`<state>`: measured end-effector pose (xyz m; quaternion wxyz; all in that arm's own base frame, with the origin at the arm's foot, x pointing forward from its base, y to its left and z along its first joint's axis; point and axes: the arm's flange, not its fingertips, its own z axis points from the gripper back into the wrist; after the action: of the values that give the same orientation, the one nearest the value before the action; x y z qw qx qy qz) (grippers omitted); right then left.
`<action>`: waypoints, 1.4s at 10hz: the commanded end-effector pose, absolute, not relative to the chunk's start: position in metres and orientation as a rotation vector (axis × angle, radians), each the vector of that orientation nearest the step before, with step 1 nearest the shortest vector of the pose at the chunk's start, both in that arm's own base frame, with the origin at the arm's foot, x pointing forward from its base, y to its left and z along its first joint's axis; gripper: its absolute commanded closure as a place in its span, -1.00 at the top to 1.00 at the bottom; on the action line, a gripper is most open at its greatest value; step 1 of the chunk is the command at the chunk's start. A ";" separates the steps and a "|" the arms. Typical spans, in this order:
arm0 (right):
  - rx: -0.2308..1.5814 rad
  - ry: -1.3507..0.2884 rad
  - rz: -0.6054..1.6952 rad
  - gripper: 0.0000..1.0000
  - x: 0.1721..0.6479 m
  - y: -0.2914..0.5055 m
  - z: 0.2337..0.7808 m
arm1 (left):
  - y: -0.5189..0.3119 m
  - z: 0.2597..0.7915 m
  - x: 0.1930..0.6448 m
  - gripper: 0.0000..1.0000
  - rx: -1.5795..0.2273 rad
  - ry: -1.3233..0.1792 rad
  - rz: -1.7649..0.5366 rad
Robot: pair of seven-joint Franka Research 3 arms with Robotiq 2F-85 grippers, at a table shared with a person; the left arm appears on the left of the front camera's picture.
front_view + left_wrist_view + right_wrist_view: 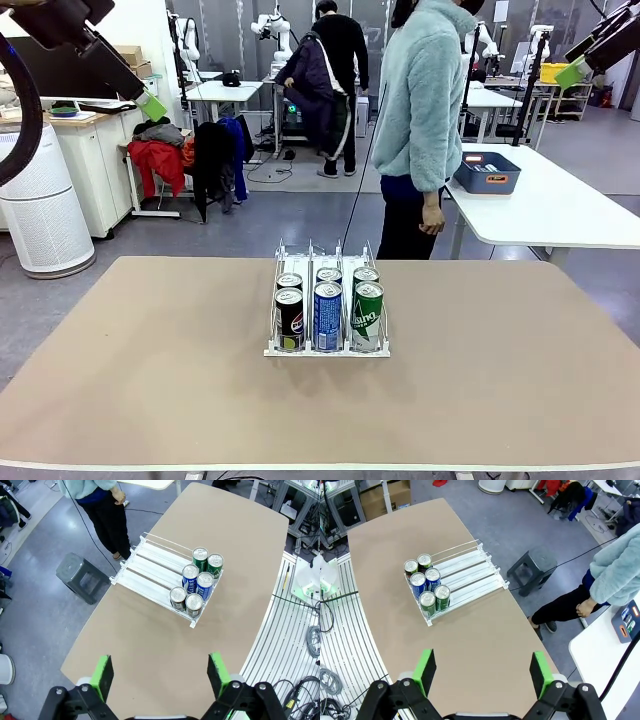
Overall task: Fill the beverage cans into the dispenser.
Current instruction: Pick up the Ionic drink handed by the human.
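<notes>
My left gripper [160, 674] hangs high above the near left part of the table [150, 645], its two green-padded fingers [103, 675] spread wide with nothing between them. In the front view, that gripper [152, 105] is raised at the upper left, its arm slanting down from the corner. My right gripper [482, 674] mirrors it, fingers just as wide apart and holding nothing, tilted down over the near right part of the table. From the front, it [572, 70] sits high at the upper right. Both are well apart from the table top. The dispenser [276, 349] stands at the middle of the table, a little toward the far edge. All six cans [328, 305] stand upright at its near end, two per lane: black in the left lane [290, 318], blue-and-white in the middle [327, 316], green on the right [367, 316]. The far stretches of the lanes [150, 567] are bare. Beyond the far edge a person [425, 100] stands in a pale fleece top, one hand [432, 218] hanging by their side. A grey stool [82, 577] stands on the floor near their feet.
</notes>
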<state>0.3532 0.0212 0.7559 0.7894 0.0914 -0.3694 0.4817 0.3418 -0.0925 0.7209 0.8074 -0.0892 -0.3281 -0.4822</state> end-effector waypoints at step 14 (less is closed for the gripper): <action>0.192 -0.802 1.036 1.00 0.354 0.022 0.755 | -0.092 0.721 0.342 1.00 -0.191 -0.702 -1.033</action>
<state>0.3532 0.0212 0.7559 0.7894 0.0914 -0.3694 0.4817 0.3418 -0.0925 0.7209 0.8074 -0.0892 -0.3281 -0.4822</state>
